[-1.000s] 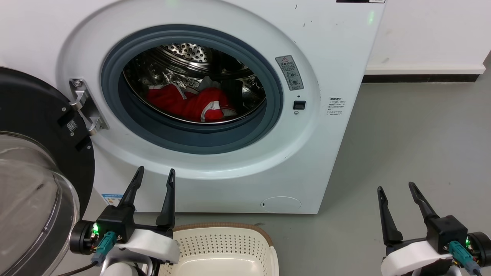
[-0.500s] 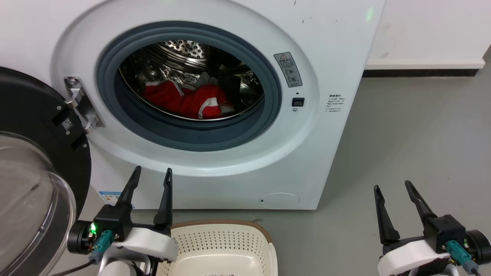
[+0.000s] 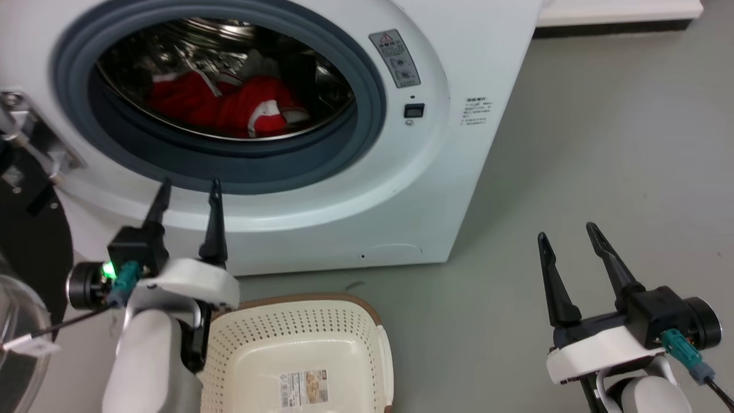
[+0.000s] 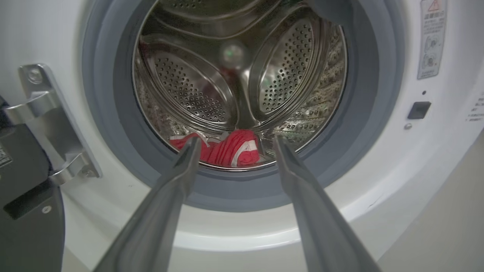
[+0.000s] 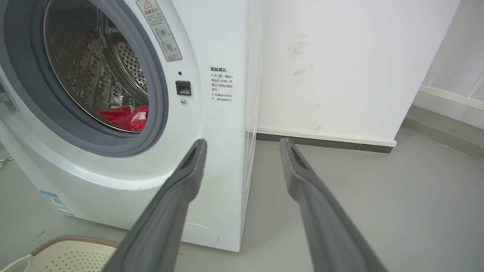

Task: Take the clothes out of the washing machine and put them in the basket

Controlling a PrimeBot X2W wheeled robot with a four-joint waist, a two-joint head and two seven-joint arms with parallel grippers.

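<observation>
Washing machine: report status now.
Left gripper open, empty, outside the porthole. Right gripper open, empty, above floor. Clothes in the drum, basket without clothes. Door open, path clear.

Basket point(image 3: 309, 298) partly beyond the bottom edge.

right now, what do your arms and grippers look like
The left gripper and right gripper each have two long tapered dark fingers on a black block, a white wrist shell and a cabled teal plug. Left one shows a green light.
</observation>
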